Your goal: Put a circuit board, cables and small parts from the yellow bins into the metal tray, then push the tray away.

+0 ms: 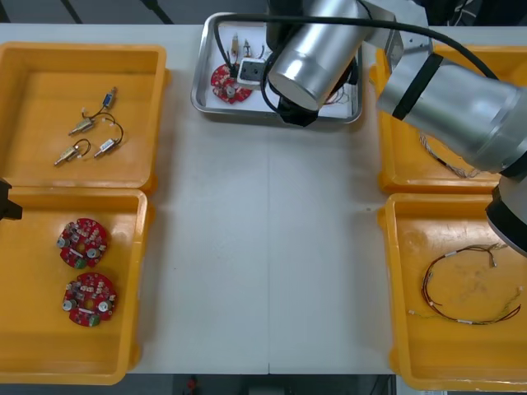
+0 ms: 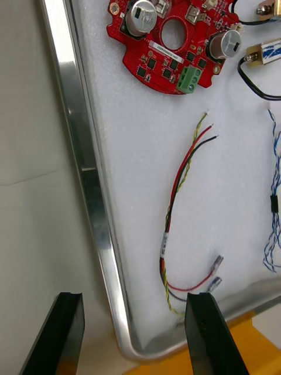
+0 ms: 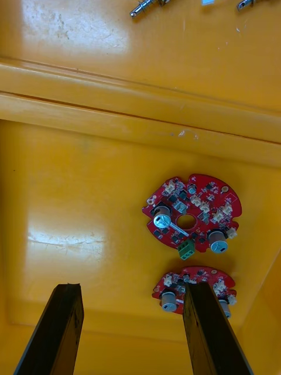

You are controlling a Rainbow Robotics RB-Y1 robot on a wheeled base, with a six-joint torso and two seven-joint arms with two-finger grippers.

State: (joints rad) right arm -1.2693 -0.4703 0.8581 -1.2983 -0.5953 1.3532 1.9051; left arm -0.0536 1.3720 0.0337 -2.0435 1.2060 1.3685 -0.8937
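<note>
Tray (image 2: 82, 176) held a circuit board (image 2: 158, 64), cables (image 2: 181, 176) and small metal parts (image 2: 270, 51). Right pincer (image 2: 133, 299) hung open astride its rim; left pincer (image 3: 132, 288), also open, faced two boards (image 3: 190, 214).

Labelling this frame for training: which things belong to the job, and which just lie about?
In the job: tray, its board, red-yellow cable, blue-white cable, small part; right jaws open over its corner.
Lying about: two binned boards, binned parts, binned cable; left jaws open above those boards.
</note>
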